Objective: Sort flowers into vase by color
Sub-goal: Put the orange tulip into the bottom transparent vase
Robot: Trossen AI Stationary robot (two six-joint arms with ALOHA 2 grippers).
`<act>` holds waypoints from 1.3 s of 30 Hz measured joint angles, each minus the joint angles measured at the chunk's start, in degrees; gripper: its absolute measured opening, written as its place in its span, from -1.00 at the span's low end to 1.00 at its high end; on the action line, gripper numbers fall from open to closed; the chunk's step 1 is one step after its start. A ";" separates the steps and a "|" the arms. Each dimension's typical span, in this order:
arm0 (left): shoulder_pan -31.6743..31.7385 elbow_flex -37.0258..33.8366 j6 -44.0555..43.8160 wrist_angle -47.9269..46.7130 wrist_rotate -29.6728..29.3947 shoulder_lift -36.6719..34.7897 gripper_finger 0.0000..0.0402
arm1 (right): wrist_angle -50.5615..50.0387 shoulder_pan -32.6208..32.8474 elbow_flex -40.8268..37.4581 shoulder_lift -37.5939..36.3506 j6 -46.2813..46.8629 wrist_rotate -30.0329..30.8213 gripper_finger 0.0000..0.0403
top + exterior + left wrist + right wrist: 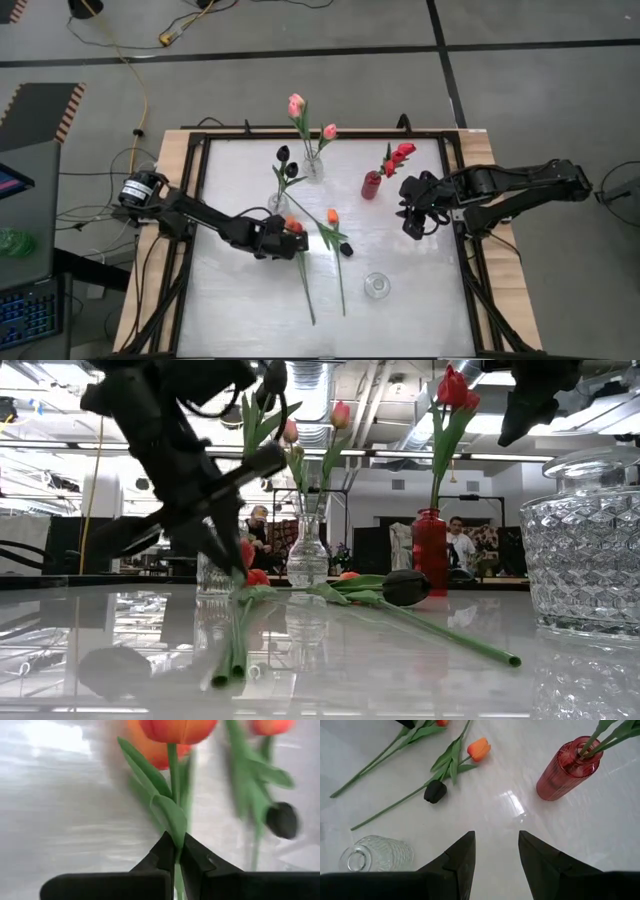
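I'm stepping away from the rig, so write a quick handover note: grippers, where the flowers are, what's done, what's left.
Left gripper: shut on the stem of an orange tulip lying on the table.
Right gripper: open, empty, hanging near the red vase.
Done: red tulips in the red vase; pink tulips in a clear vase at the back; black tulips in another clear vase.
Left: two more orange tulips and a black tulip lie loose on the table. The empty glass vase stands at the front.
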 joint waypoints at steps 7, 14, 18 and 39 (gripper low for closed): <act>-2.99 3.78 7.72 0.13 -5.41 -0.09 -1.00 | 0.01 0.00 0.00 -0.02 0.02 0.00 -0.12; -5.24 8.31 17.03 -0.09 -10.66 -0.11 -1.00 | 0.05 0.00 0.00 -0.02 0.02 0.00 -0.12; -6.08 11.75 25.38 0.51 -13.90 -0.11 -1.00 | 0.07 0.00 0.00 -0.02 0.04 0.00 -0.12; -6.21 21.87 73.26 28.16 -18.91 -0.13 -1.00 | 0.09 0.00 0.00 -0.02 0.04 0.00 -0.12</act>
